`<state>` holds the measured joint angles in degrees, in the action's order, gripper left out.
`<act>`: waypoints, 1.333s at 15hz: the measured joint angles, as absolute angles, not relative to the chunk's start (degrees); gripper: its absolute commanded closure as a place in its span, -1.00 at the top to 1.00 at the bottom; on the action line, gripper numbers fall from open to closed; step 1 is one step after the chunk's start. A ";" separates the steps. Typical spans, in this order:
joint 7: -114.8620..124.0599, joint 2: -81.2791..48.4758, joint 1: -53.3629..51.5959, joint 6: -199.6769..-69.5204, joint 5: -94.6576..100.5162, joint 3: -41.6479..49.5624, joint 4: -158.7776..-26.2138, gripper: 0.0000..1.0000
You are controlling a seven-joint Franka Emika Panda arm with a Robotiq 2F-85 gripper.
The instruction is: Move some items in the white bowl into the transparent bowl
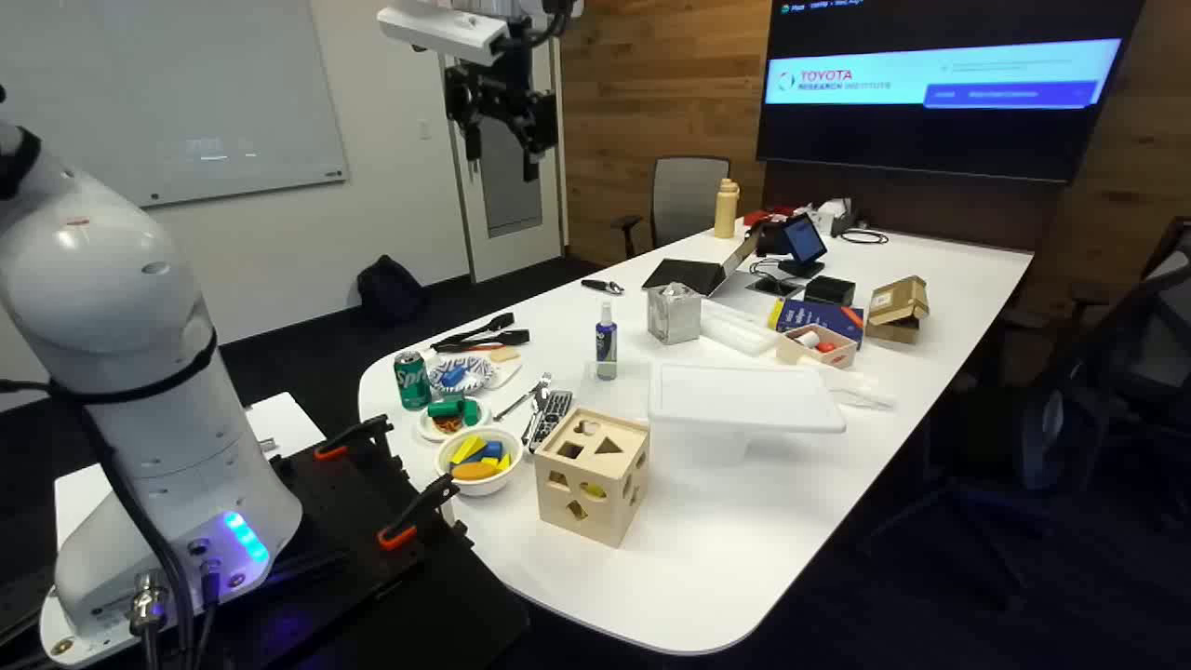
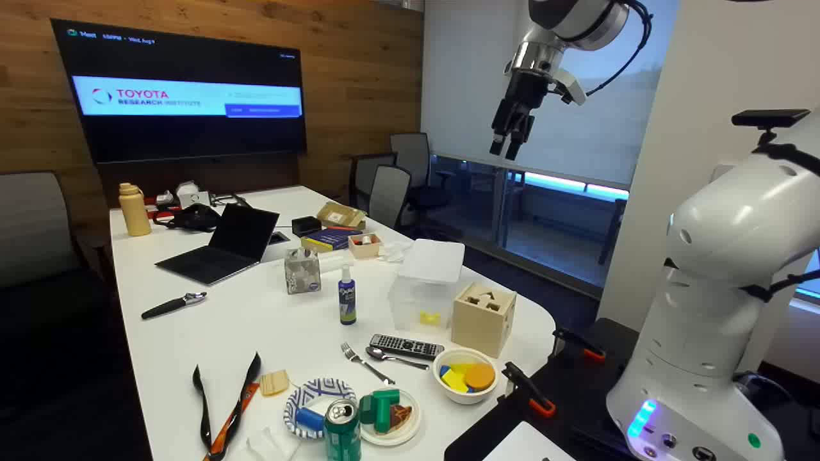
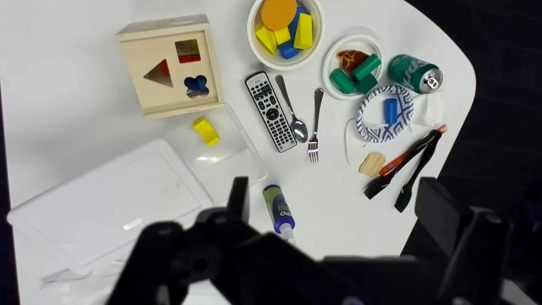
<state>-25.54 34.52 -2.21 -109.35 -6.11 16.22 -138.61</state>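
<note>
The white bowl [image 1: 483, 488] stands at the table's near edge in both exterior views [image 2: 462, 396]. In the wrist view the bowl [image 3: 283, 64] holds several yellow and blue blocks and an orange disc [image 3: 278, 13]. A transparent box [image 2: 410, 310] stands beyond the wooden cube. Its white lid [image 3: 114, 199] lies across part of it, and one end is uncovered. A yellow arched block [image 3: 206, 131] lies inside the box [image 3: 241, 167]. This box is the transparent bowl. My gripper [image 1: 502, 162] is open and empty, high above the table, as also seen from elsewhere [image 2: 505, 148]. Its fingers [image 3: 334, 190] are wide apart.
A wooden shape cube [image 1: 593, 479] stands between bowl and box. A remote [image 3: 272, 112], spoon [image 3: 299, 129], fork [image 3: 314, 144] and spray bottle [image 3: 279, 207] are nearby. Two plates [image 3: 332, 87] [image 3: 360, 123], a Sprite can [image 3: 413, 73] and tongs [image 3: 406, 163] are on the other side.
</note>
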 measured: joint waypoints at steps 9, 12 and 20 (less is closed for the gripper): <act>-25.82 28.70 -2.46 -120.99 -11.82 14.92 -148.08 1.00; -25.69 24.33 -3.96 -132.67 -17.60 12.94 -155.95 1.00; -26.80 6.48 -13.60 -154.65 -42.32 10.81 -161.05 1.00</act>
